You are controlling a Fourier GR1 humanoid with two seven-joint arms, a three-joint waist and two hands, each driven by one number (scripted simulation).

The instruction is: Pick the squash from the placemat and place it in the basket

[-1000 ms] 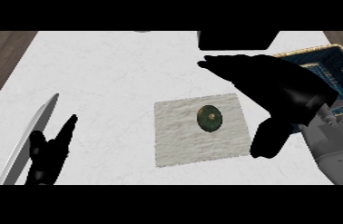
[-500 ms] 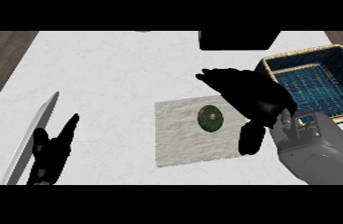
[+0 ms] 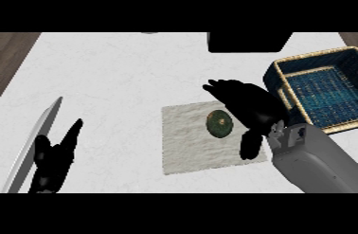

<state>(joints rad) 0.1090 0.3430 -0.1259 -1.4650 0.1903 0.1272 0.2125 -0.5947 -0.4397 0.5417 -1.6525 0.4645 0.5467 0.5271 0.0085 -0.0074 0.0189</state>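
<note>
One pale counter [image 3: 126, 76] fills the frame, with the basket [image 3: 311, 56] at the right edge and the placemat [image 3: 185, 148] at centre. The right hand [image 3: 252, 107] hangs spread wide just right of the squash [image 3: 219, 123], which lies on the placemat's upper right with its long axis running up-down. The left hand [image 3: 52, 157] rests open at lower left.

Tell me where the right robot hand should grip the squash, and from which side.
Take the squash across its narrow middle, probably from above and its right. It lies flat and alone on the placemat, an oval with its long axis running away from the robot, and the open right robot hand hovers just to its right.
</note>
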